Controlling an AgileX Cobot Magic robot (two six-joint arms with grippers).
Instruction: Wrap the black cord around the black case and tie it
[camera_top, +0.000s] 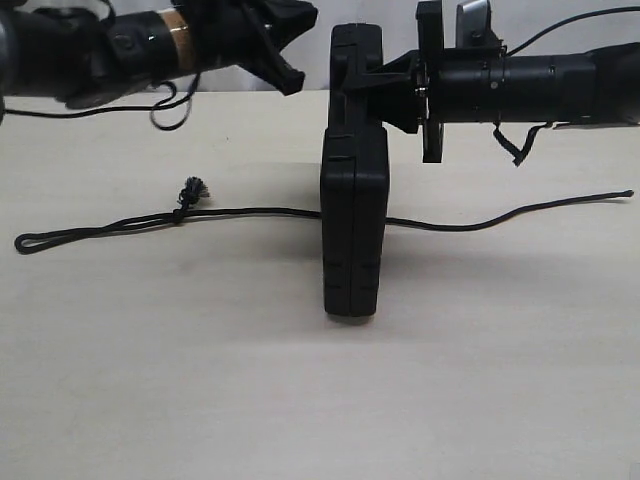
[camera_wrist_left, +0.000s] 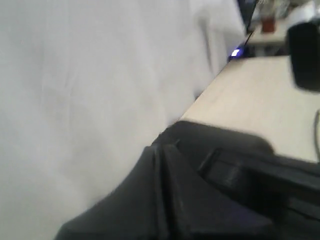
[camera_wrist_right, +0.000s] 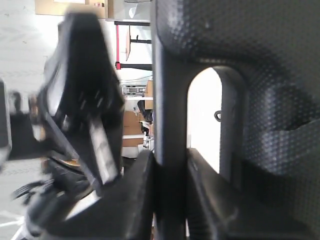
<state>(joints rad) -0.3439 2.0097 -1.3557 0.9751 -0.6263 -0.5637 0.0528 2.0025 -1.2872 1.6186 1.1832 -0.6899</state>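
In the exterior view the black case (camera_top: 354, 230) stands on end, its narrow edge facing the camera. My right gripper (camera_top: 385, 75) is shut on its top handle. The right wrist view shows the handle bar (camera_wrist_right: 170, 90) clamped in that gripper (camera_wrist_right: 170, 160). The black cord (camera_top: 240, 213) lies across the table and passes out of sight behind the case. Its looped end (camera_top: 30, 242) is at far left, its frayed knot (camera_top: 190, 190) beside it, and its other end (camera_top: 625, 193) at far right. My left gripper (camera_top: 295, 75) hovers shut just left of the case top, holding nothing.
The pale table (camera_top: 320, 400) runs to a white wall at the back. In the blurred left wrist view my left gripper (camera_wrist_left: 162, 142) is in front of the table edge (camera_wrist_left: 200, 100). Black arm cables (camera_top: 170, 110) hang at the back left.
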